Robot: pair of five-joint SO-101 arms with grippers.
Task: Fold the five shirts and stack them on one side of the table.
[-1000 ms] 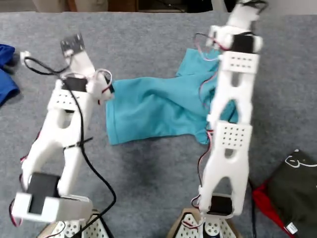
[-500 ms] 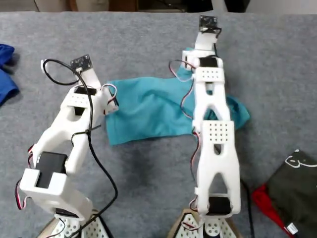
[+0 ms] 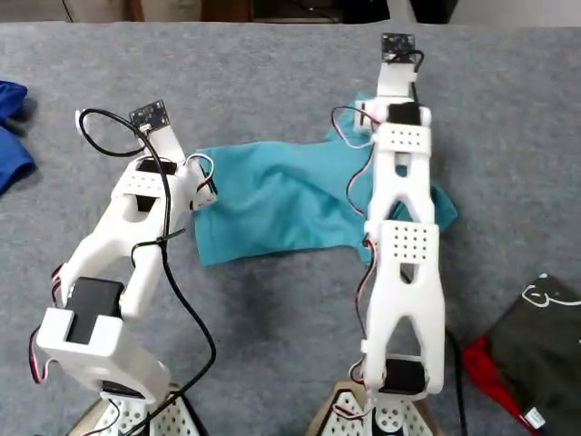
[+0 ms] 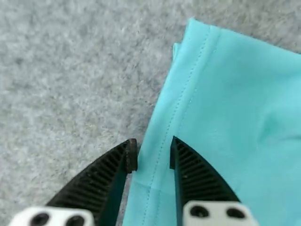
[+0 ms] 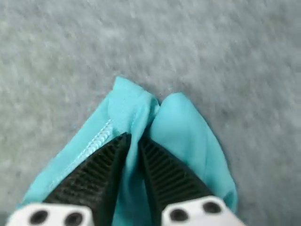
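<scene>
Movement first: over the last half second the right arm [image 3: 404, 245] has swung slightly to its own right, taking the cloth in its jaws with it. The left arm [image 3: 127, 245] has kept its station.

The blue shirt [image 3: 11, 136] lies well apart from the left jaws, on their outer side, at the edge of the bench [image 3: 272, 318]. It appears bunched rather than folded.

The left jaws stand slightly parted, one tip over bare bench and the other over cloth. The hem of the teal shirt [image 3: 272, 204] runs between them, not yet clamped. This shirt spreads from the left jaws across to the right jaws, wrinkled, with no clean fold in it.

The right jaws are clenched on a gathered pinch at the shirt's far corner, and cloth puffs out just beyond the tips.

The dark shirt [image 3: 536, 341] lies well apart from the right jaws, back beside that arm's base on its outer side. It rests on a red garment [image 3: 486, 368], and the pair looks like a stack already begun.

Assessment: the task is partly done. Two garments appear stacked, the teal shirt is only being taken up for its fold, and the blue shirt awaits handling. Four garments can be counted.
</scene>
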